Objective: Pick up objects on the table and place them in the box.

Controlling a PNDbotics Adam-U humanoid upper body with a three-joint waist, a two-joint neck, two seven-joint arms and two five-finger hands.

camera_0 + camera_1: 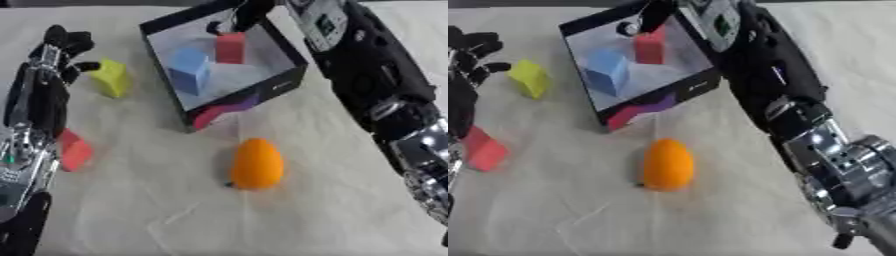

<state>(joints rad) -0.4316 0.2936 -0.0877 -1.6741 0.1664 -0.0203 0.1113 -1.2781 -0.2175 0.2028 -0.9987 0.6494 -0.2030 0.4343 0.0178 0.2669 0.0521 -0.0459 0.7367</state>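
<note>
The box, black-walled with a pale floor, sits on the cloth-covered surface and serves as the landmark here. Inside it a blue block lies toward the near-left part of the floor, and a red block stands upright toward the far side. The right hand hangs over the box's far edge, right above the red block; its dark fingers point down at the block's top, but whether they grip it or have let go cannot be told. In front of the box, well clear of it, an orange egg-shaped object rests on the surface. To the left of the box lies a yellow block, and just beside that the left hand rests with fingers relaxed, grasping nothing. Farther left and nearer than the box, another red block lies beside the left forearm.
</note>
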